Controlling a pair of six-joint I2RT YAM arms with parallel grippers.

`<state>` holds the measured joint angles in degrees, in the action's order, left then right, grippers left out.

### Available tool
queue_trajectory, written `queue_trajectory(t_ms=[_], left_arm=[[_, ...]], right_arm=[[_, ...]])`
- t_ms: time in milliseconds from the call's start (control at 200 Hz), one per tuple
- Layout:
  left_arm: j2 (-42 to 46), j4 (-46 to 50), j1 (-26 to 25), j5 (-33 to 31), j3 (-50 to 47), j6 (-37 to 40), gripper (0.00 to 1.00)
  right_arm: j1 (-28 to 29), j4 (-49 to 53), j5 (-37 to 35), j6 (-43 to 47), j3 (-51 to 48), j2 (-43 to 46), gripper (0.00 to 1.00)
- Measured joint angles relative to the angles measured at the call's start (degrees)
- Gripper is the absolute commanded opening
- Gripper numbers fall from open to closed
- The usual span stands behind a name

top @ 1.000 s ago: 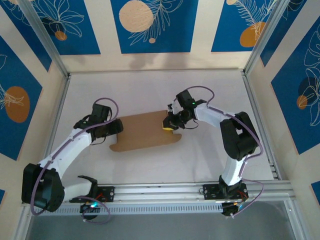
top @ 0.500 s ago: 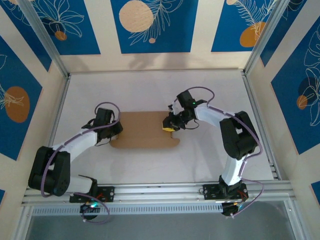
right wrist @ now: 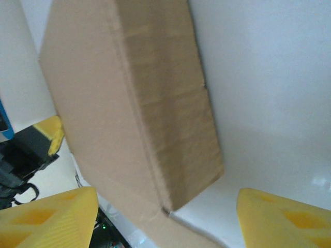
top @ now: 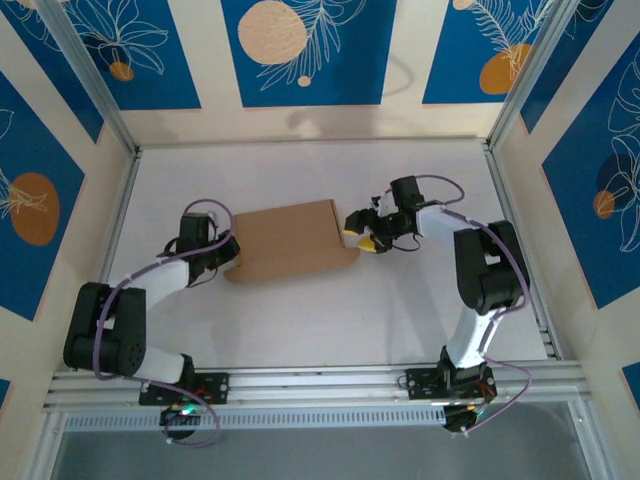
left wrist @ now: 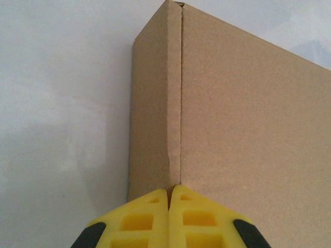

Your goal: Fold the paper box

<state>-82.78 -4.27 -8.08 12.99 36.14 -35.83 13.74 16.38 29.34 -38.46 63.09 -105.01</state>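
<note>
1. One white tabletop. It carries everything and is the biggest thing in the top view.
2. One paper box, plain brown cardboard, partly folded. It lies near the middle of the tabletop, between the two grippers, and is much bigger than either.
   - Left wrist view: the paper box shows one wide panel and one narrow panel, meeting at one long crease.
   - Right wrist view: the paper box shows a broad face, a narrower side face and one corner pointing at the camera.
3. Two arms.
   - The left arm reaches in from the left to the box's left edge.
   - The right arm reaches in from the right towards the box's right edge.
4. Two grippers, each with yellow finger pads.
   - The left gripper sits at the box's near-left corner. In the wrist view the left gripper has both fingers pressed together, with the near end of the crease running into the line where they meet. It is pinching the cardboard.
   - The right gripper is just beside the box's right edge. In the wrist view the right gripper has its fingers spread wide with nothing between them, and the box corner lies just ahead of them.
</note>
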Motion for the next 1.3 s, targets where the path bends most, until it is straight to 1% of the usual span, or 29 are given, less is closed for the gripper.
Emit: queue_trajectory(t_ms=[140, 210, 360, 495, 590, 685, 720, 790, 935, 1025, 1090, 1151, 1191, 1251, 1301], left_arm=[[-2.29, -1.75, 0.20, 2.47, 1.16, 1.62, 0.00], [-2.78, -2.29, 0.31, 3.17, 1.29, 2.27, 0.00], [-3.10, -2.40, 0.59, 4.00, 1.44, 3.50, 0.00], [-4.04, -2.62, 0.74, 5.16, 2.03, 4.11, 0.00], [-4.90, -2.86, 0.98, 5.84, 2.40, 4.50, 0.00], [-5.60, -3.10, 1.60, 6.05, 2.95, 4.50, 0.00], [-5.79, -3.32, 1.88, 5.99, 3.06, 4.52, 0.00], [-5.88, -3.67, 2.21, 5.99, 3.19, 4.52, 0.00], [-6.25, -3.72, 2.34, 5.79, 3.45, 4.76, 0.00], [-6.32, -3.72, 2.56, 5.35, 3.78, 4.94, 0.00], [-6.47, -3.76, 2.82, 4.74, 3.91, 4.94, 0.00], [-6.56, -3.76, 3.02, 4.50, 3.96, 4.96, 0.00], [-6.56, -3.72, 3.06, 4.24, 4.00, 4.96, 0.00], [-6.56, -3.69, 3.13, 3.80, 4.04, 5.14, 0.00], [-6.56, -3.67, 3.15, 3.26, 4.04, 5.42, 0.00]], right_arm=[[0.02, 0.04, 0.37, 0.11, 4.50, -5.86, 0.83], [0.02, 0.39, 0.90, 0.68, 8.22, -8.81, 0.85], [0.35, 1.01, 1.92, 2.27, 13.42, -12.96, 0.85], [1.07, 1.49, 5.62, 3.10, 14.99, -14.84, 0.84], [1.90, 1.97, 6.14, 3.76, 15.74, -15.61, 0.84], [2.40, 1.77, 6.80, 3.39, 15.50, -15.63, 0.81], [2.40, 0.20, 7.37, 2.51, 14.53, -15.52, 0.80], [1.88, -6.08, 9.73, -1.33, 10.60, -14.29, 0.78], [0.50, -21.35, 15.67, -14.29, 0.46, -11.19, 0.77], [0.26, -29.00, 18.36, -20.59, -3.04, -10.27, 0.77], [0.26, -31.74, 19.89, -22.80, -3.98, -9.38, 0.77], [0.33, -30.64, 20.33, -21.53, -3.80, -7.76, 0.78], [0.68, -27.54, 20.09, -18.86, -2.97, -6.36, 0.79], [1.73, -19.80, 17.64, -12.94, -0.24, -4.11, 0.80], [3.08, -13.57, 14.21, -7.48, 2.60, -2.54, 0.81]])
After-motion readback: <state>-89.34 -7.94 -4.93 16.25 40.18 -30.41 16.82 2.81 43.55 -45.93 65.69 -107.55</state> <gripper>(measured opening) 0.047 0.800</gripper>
